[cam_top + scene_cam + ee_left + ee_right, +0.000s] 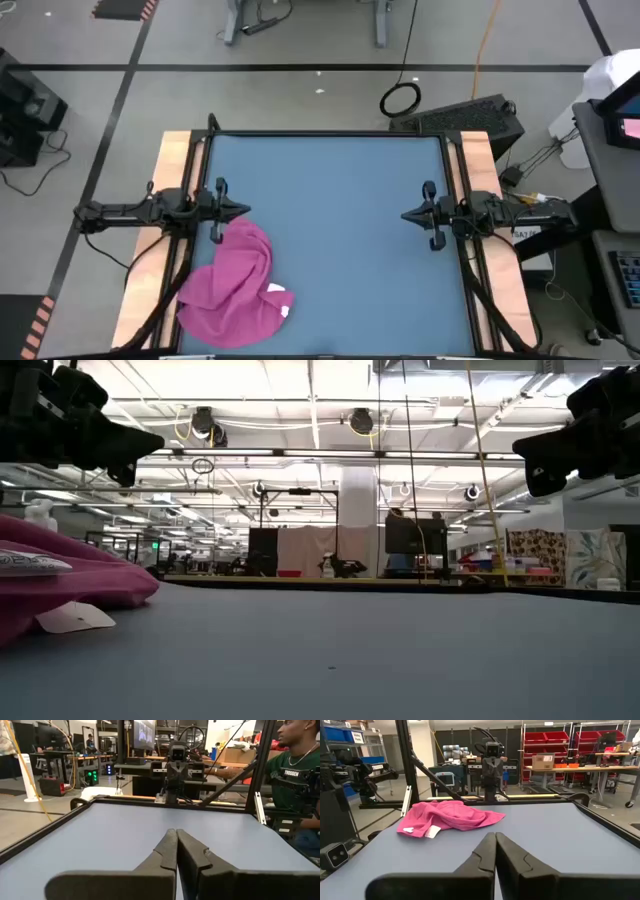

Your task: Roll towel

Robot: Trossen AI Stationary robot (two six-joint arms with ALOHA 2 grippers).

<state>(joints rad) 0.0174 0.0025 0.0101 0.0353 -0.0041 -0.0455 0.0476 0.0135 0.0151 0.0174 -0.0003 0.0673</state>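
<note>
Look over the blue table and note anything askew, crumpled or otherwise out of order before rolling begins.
The towel lies bunched and wrinkled rather than flat, near the table's left front corner, its white tag exposed. Nothing is spilled or damaged. Both grippers, left and right, hover shut, touching nothing.

Crumpled magenta-pink fabric towel (70,575): cut off by low view's left edge; only near fold shown.
Small white tag (75,618): lettering too small to read.
Dark left arm (75,430): cropped by low view's top-left corner.
Dark right arm (580,430): cropped at top-right corner.
Seated person in green shirt (295,775): cut off by left wrist view's edge.
</note>
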